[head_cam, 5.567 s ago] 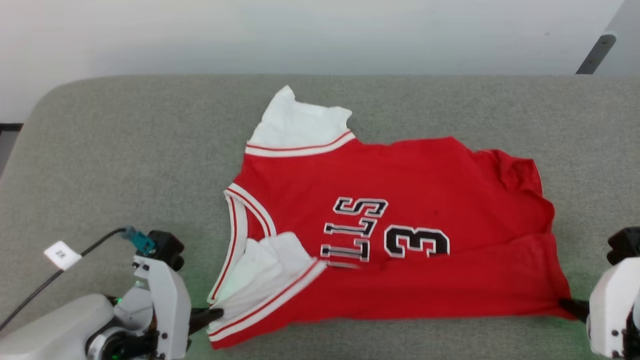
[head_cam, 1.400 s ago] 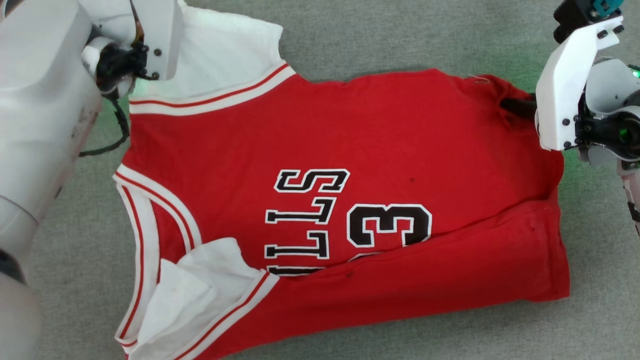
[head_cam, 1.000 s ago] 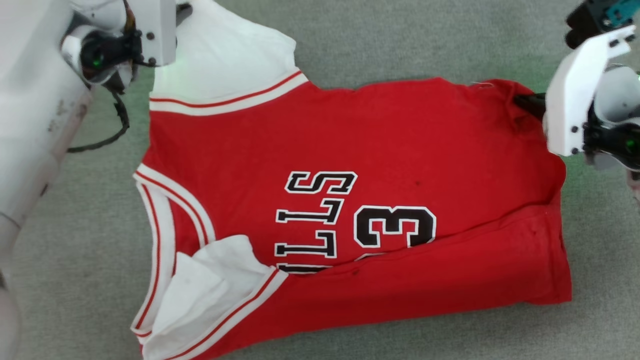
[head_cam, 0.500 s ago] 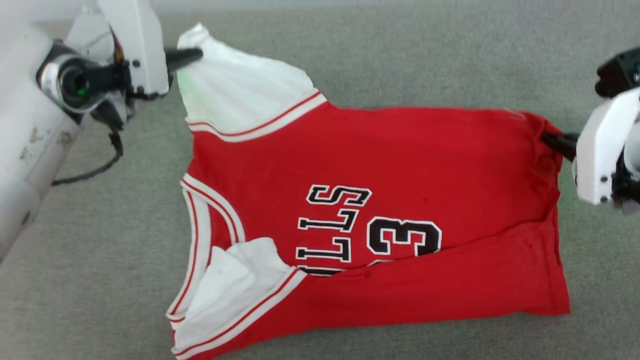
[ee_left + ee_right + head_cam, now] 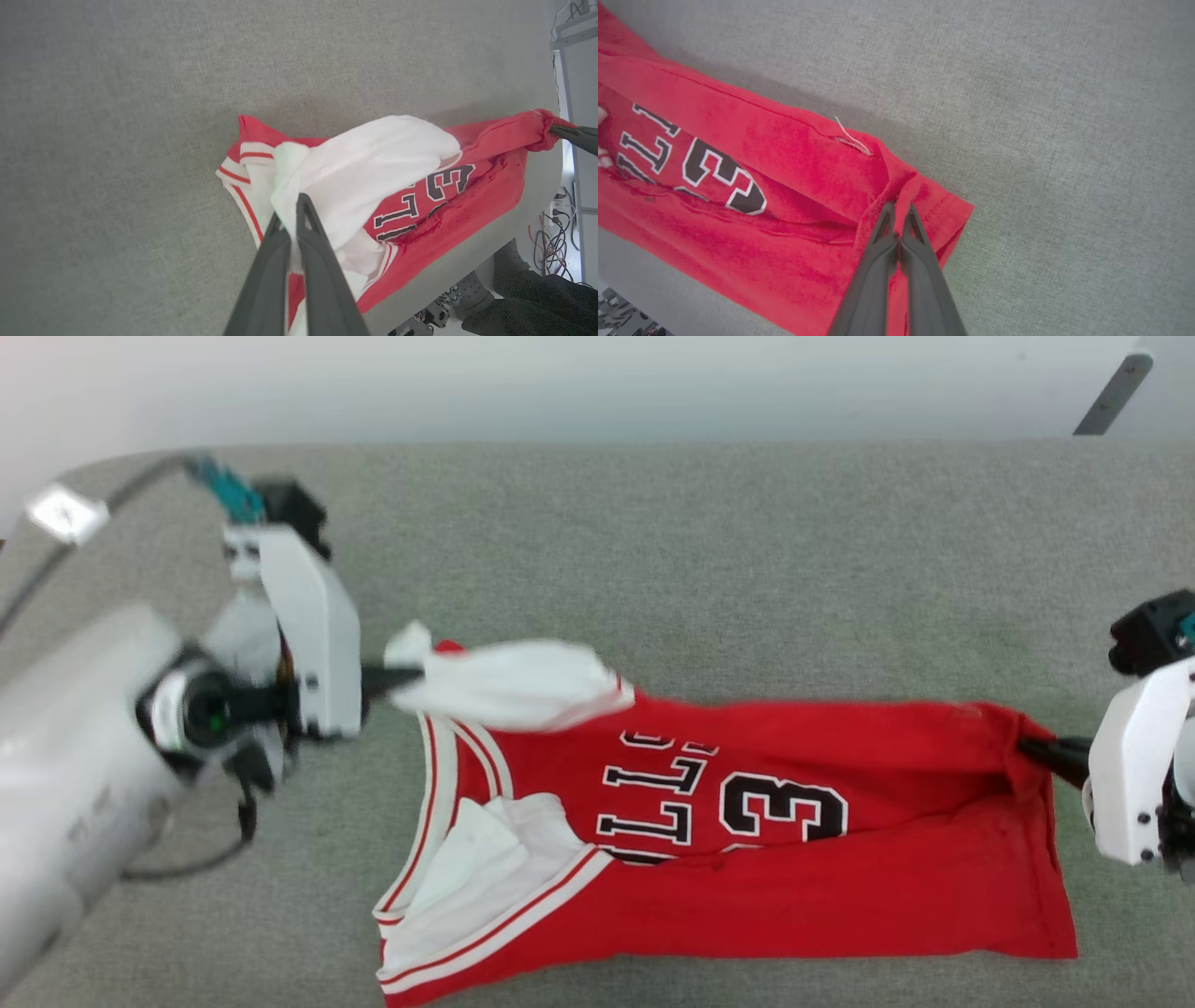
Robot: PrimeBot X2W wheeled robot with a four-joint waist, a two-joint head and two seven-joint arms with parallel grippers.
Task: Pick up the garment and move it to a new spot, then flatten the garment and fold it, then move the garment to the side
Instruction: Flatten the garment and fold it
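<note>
Gripping the garment (image 5: pixel 794 896), left jaws clenched on white sleeve (image 5: pixel 513 686), right jaws clenched on red hem (image 5: pixel 1013 751)

Robotics lab or test room, by the look of it.
Broad work table covered in grey felt-like fabric (image 5: pixel 747 569), rounded at the far-left corner, with a plain white wall (image 5: pixel 560 383) behind it; slanted dark metal bar (image 5: pixel 1111 394) at the far right; small white tag (image 5: pixel 65 513) on a black cable (image 5: pixel 28 593) at the left; past the table's edge in the left wrist view, a loose tangle of dark cables and plugs (image 5: pixel 553 224) over a pale floor, more wiring on a pale metal rack (image 5: pixel 577 25).
</note>
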